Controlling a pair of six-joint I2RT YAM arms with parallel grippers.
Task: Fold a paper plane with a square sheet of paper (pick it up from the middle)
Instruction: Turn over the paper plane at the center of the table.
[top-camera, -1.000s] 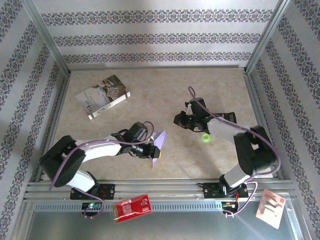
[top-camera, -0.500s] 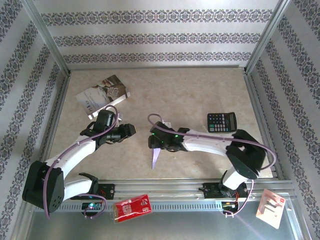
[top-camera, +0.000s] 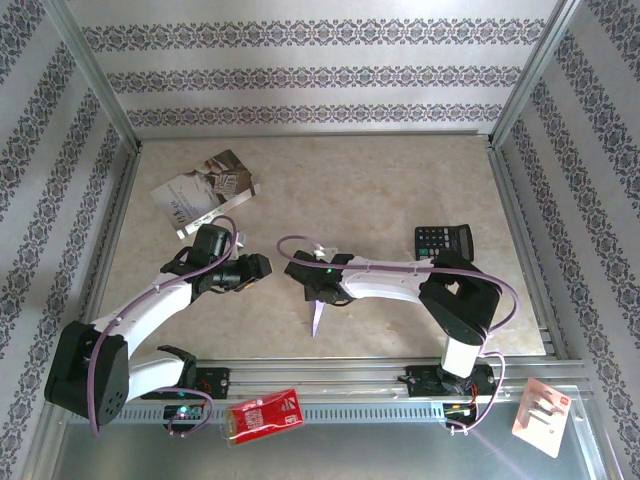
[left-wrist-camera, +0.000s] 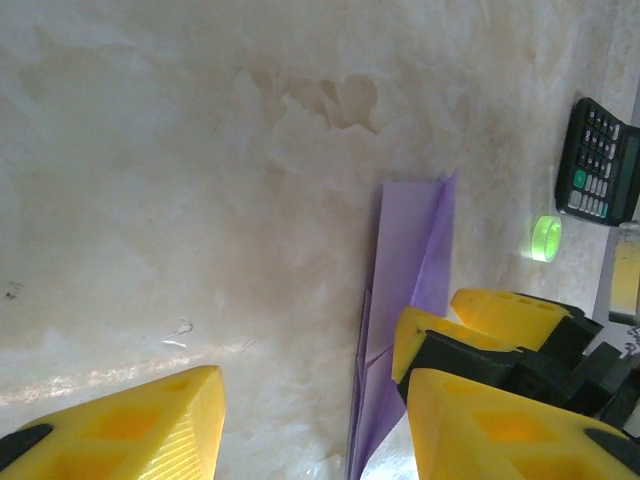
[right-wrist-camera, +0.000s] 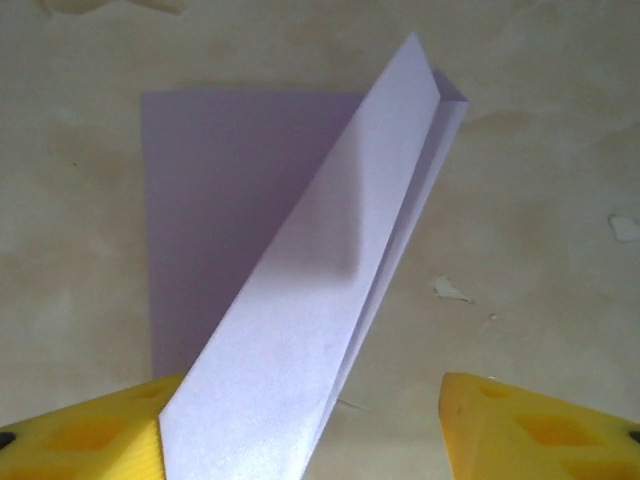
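Bare beige surface (top-camera: 380, 190) flanks the slim pale lilac paper plane (top-camera: 317, 318), long axis near-far, nose toward the near edge; left gripper (left-wrist-camera: 315, 400) and right gripper (right-wrist-camera: 300, 390) both released

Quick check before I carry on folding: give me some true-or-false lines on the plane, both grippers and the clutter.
The left gripper is clamped on the paper plane. False: its jaws are open and it sits apart, left of the plane.
The paper plane is folded narrow and pointed. True.
The right gripper has its jaws shut tight. False: they stand wide apart over the plane.
The booklet lies far left on the table. True.
The red packet lies on the table top. False: it lies on the near rail, in front of the arm bases.
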